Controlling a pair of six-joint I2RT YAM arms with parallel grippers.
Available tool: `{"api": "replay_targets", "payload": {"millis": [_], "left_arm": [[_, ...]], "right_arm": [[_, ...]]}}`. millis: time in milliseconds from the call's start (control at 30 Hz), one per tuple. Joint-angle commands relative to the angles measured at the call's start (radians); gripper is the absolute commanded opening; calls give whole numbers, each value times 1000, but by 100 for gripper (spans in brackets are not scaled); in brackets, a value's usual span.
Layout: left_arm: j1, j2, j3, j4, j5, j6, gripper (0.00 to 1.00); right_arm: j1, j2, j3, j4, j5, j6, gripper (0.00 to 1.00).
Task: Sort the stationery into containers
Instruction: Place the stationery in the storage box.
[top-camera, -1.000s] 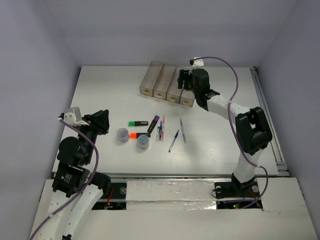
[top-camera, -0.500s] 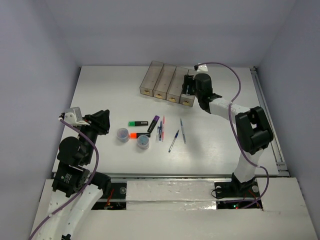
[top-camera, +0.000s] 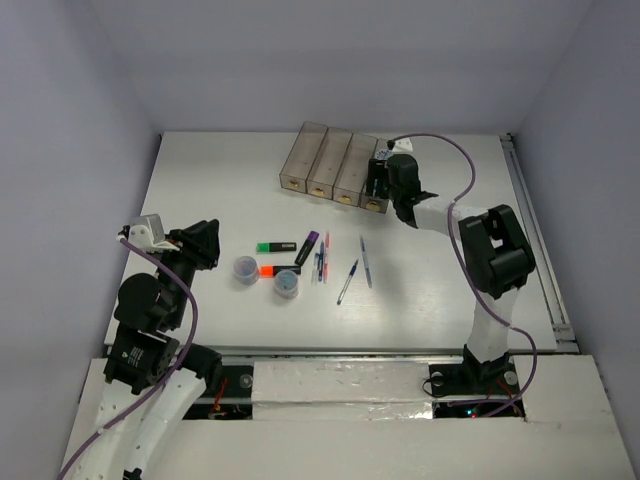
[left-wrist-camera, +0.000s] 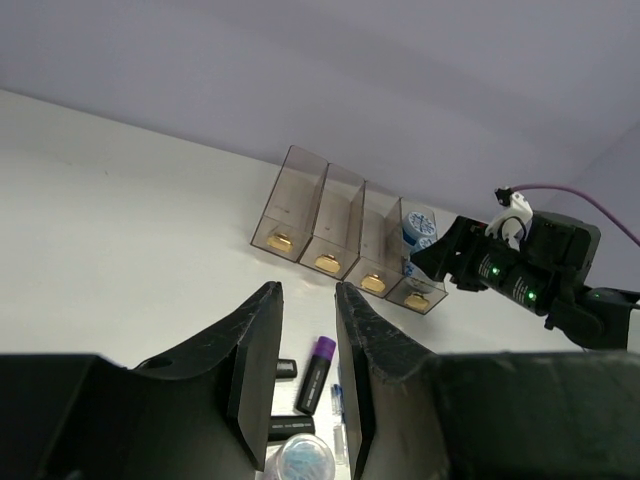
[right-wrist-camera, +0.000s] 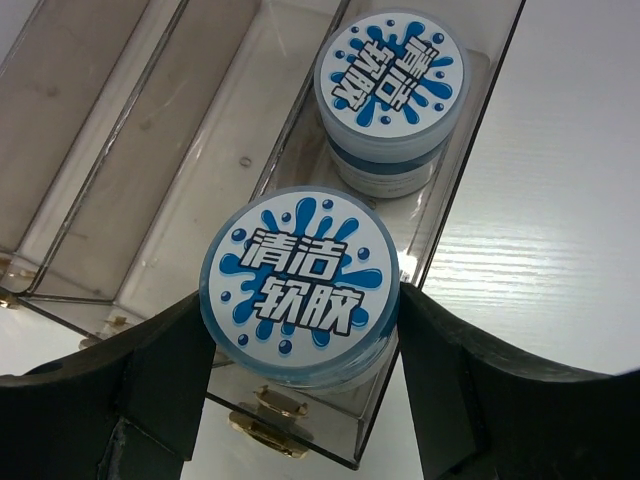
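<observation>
My right gripper (right-wrist-camera: 300, 300) is shut on a round blue tub (right-wrist-camera: 300, 270) with a blue-and-white printed lid, just above the near end of the rightmost container (right-wrist-camera: 300, 425). A second such tub (right-wrist-camera: 392, 80) sits inside that bin. The four smoky containers (top-camera: 330, 168) stand in a row at the back, with the right gripper (top-camera: 378, 182) over their right end. Two more round tubs (top-camera: 245, 268) (top-camera: 286, 284), green (top-camera: 275, 246), orange (top-camera: 268, 270) and purple (top-camera: 307, 246) highlighters and thin pens (top-camera: 365, 262) lie mid-table. My left gripper (left-wrist-camera: 307, 290) hangs open and empty, left of the pile.
The three other bins (right-wrist-camera: 120, 130) show nothing inside in the right wrist view. A metal rail (top-camera: 535, 235) runs along the table's right edge. The right arm's purple cable (top-camera: 455, 160) loops to the right of the bins.
The right gripper has carried its tub down to just over the rightmost bin. The left arm has stayed put.
</observation>
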Motion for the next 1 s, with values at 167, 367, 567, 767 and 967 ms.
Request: {"api": "replay_targets", "payload": {"millis": [167, 367, 567, 767, 967], "left_arm": [[-4, 9, 0, 47, 7, 10, 25], [-4, 11, 0, 49, 9, 10, 25], [-4, 14, 0, 49, 7, 10, 25], [-4, 28, 7, 44, -34, 19, 0], [5, 20, 17, 30, -74, 25, 5]], "right_arm": [[-6, -48, 17, 111, 19, 19, 89], [-6, -115, -12, 116, 17, 25, 98], [20, -226, -61, 115, -107, 41, 23], [204, -226, -58, 44, -386, -22, 0], [443, -142, 10, -54, -529, -65, 31]]}}
